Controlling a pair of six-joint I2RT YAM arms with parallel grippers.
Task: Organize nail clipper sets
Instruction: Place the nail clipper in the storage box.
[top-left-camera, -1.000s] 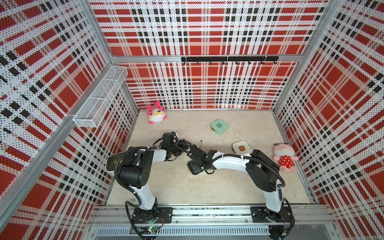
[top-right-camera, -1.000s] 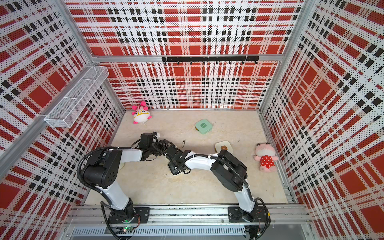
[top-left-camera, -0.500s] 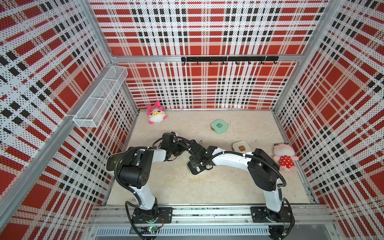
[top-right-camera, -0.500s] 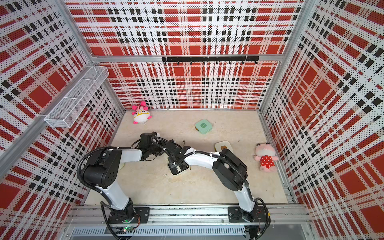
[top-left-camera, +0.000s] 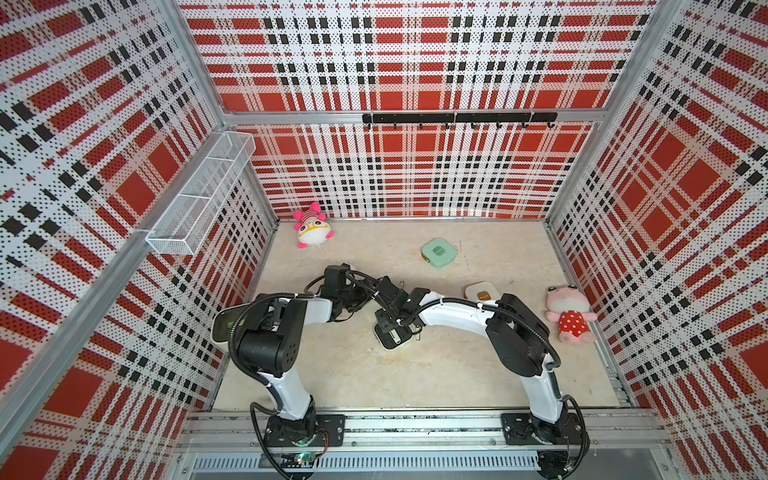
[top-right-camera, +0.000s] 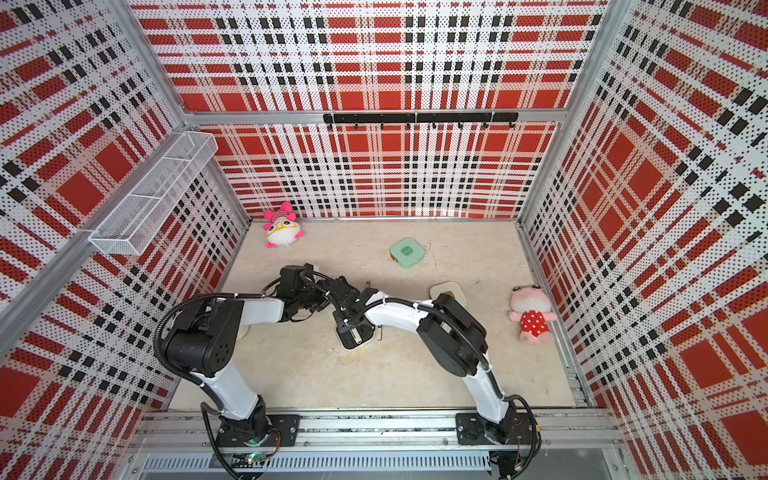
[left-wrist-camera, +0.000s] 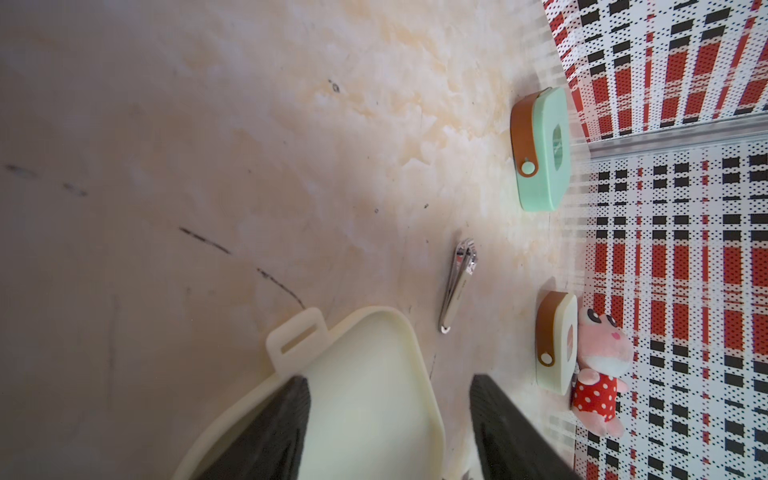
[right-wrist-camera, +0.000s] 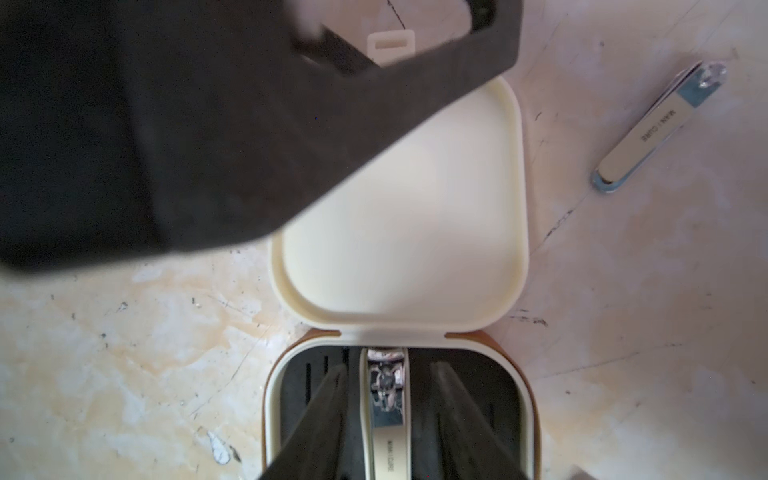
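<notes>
Cream case lid (right-wrist-camera: 399, 232) half hidden by left end effector (left-wrist-camera: 386, 432), clipper (right-wrist-camera: 386, 395) cropped

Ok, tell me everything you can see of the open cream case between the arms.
The open cream case lies opened flat: matte plastic, rounded-square. Its lid is folded back, empty inside, with a slotted tab at its free edge. A tan hinge band joins it to the base, whose black tray holds one clipper in the middle slot. The right hand straddles that clipper; the left hand is over the lid, contact unclear.
</notes>
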